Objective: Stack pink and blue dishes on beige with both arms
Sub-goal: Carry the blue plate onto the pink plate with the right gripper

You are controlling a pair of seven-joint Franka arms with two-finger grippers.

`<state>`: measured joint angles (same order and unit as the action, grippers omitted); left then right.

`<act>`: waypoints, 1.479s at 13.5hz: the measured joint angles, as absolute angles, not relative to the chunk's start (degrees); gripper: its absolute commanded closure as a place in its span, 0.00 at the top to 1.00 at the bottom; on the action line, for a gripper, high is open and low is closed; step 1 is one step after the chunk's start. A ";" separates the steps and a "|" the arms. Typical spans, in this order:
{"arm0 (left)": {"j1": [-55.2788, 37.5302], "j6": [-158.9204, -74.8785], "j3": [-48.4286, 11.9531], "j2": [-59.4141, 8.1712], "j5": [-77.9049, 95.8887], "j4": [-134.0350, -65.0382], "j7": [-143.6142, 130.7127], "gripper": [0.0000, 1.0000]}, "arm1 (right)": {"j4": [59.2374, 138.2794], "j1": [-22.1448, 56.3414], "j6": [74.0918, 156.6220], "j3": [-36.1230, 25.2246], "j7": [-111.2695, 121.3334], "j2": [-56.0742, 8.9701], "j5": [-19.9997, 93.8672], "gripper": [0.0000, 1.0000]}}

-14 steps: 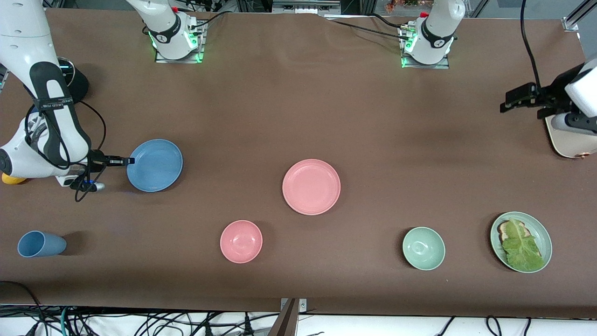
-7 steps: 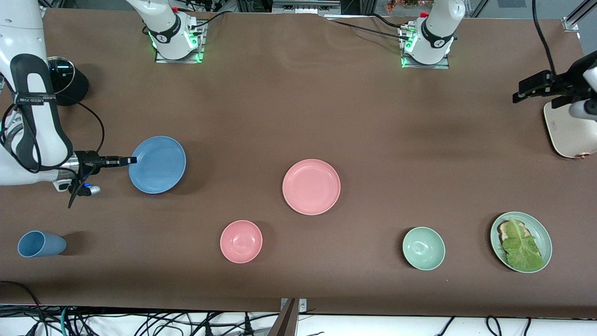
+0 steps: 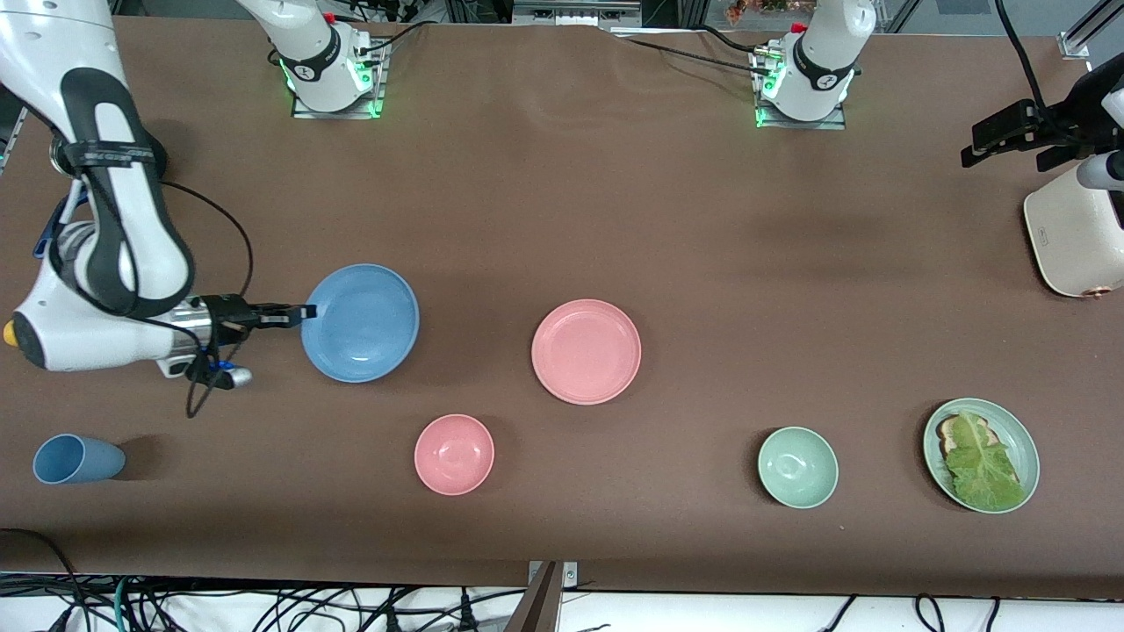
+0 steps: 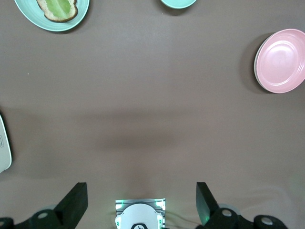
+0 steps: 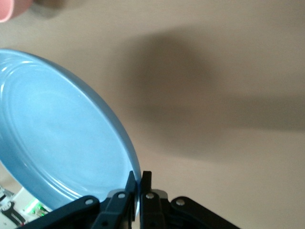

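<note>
My right gripper [image 3: 299,311] is shut on the rim of the light blue plate [image 3: 360,335], holding it tilted above the table between the right arm's end and the pink plate [image 3: 586,351]. The right wrist view shows both fingers pinching the blue plate [image 5: 57,138] at its edge, right gripper [image 5: 138,179]. The pink plate lies flat at mid table, also visible in the left wrist view [image 4: 281,60]. My left gripper [image 3: 1001,132] hangs open and empty high over the left arm's end of the table, its fingers [image 4: 71,205] wide apart. No beige plate is in view.
A pink bowl [image 3: 454,454], a green bowl [image 3: 797,467], a green plate with lettuce [image 3: 981,455] and a lying blue cup [image 3: 77,459] line the side nearest the front camera. A cream rounded appliance [image 3: 1071,237] sits at the left arm's end.
The right arm has lifted the blue plate and carried it toward the pink plate. The left gripper has drifted slightly toward the robots' bases, staying open.
</note>
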<state>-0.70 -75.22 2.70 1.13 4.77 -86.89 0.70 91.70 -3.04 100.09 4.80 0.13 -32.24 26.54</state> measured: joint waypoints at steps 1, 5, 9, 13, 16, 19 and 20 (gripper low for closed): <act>-0.66 -74.85 2.81 1.06 4.77 -87.05 0.72 1.00 | 91.65 -1.68 101.97 5.47 -1.67 -32.28 27.64 0.00; -0.66 -73.98 2.82 0.84 4.77 -87.09 0.78 1.00 | 91.65 6.31 110.82 6.34 -9.46 -33.44 32.80 0.00; -0.67 -73.98 2.77 0.67 4.77 -87.10 0.92 1.00 | 91.58 15.68 124.07 6.59 -19.19 -35.90 34.96 0.00; -0.71 -73.98 2.72 0.26 4.76 -87.10 1.22 1.00 | 88.23 23.53 136.50 6.64 -25.01 -42.04 37.88 0.00; -0.78 -73.97 2.50 0.25 4.76 -87.10 1.31 1.00 | 86.93 25.85 140.48 6.62 -25.46 -44.95 37.91 0.00; -0.81 -73.95 1.48 0.25 4.76 -87.10 1.37 1.00 | 86.60 26.67 141.26 6.61 -25.77 -45.50 37.97 0.00; -0.81 -73.93 1.34 0.25 4.76 -87.10 1.37 1.00 | 86.51 26.81 141.27 6.61 -25.88 -45.50 37.97 0.00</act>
